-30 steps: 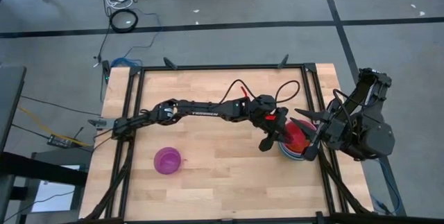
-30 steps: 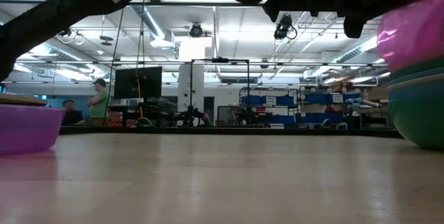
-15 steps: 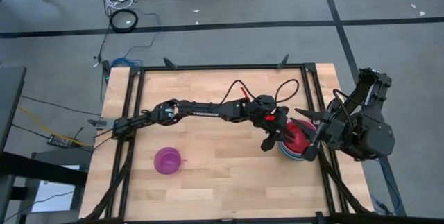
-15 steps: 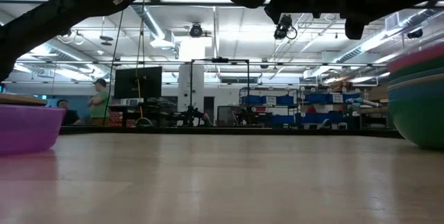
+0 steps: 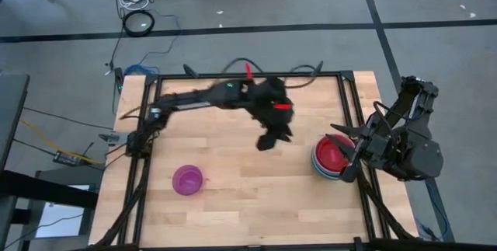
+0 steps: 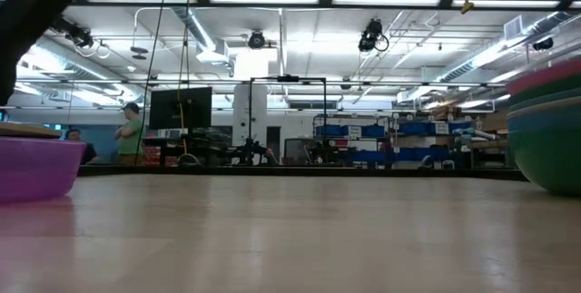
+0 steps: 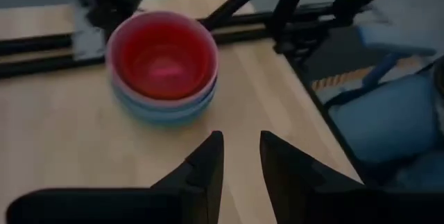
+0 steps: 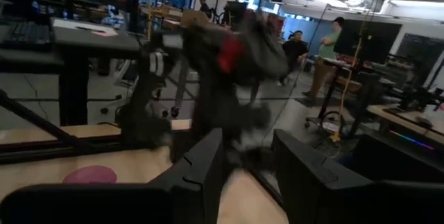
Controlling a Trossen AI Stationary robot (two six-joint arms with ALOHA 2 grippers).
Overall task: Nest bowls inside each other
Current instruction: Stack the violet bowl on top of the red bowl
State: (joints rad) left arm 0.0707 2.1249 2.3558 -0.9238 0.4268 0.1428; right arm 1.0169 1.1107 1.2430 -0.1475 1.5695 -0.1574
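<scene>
Left gripper (image 5: 270, 138) had pulled back from the bowl stack (image 5: 332, 157) toward desk centre since the earlier frames, arm now raised and motion-blurred over the middle of the desk (image 5: 233, 196); its fingers (image 7: 208, 165) stood apart with a narrow gap, holding nothing, bare wood showing between them; the magenta bowl that was tilted on the stack a second ago sat flat in it.

Stack of nested bowls stood near the desk's right edge; smooth glossy round plastic, a red-pink bowl (image 7: 163, 56) innermost, pale pink rim under it, light blue bowl (image 7: 165, 111) outermost in the left wrist view; from the low view teal and green rims (image 6: 549, 121) layered like bands.

Purple bowl (image 5: 188, 179) sat alone, upright, near the desk's front left, well apart from the stack; small, round, translucent-looking plastic.

Right gripper (image 5: 348, 151) was held still high above the stack's side of the desk; its fingers (image 8: 198, 165) were parted and empty, not touching any bowl as far as could be seen.

Desk was light butcher-block wood, matte grain, inside a black metal frame (image 5: 248, 74).

People (image 6: 129, 134) stood in the room beyond.
</scene>
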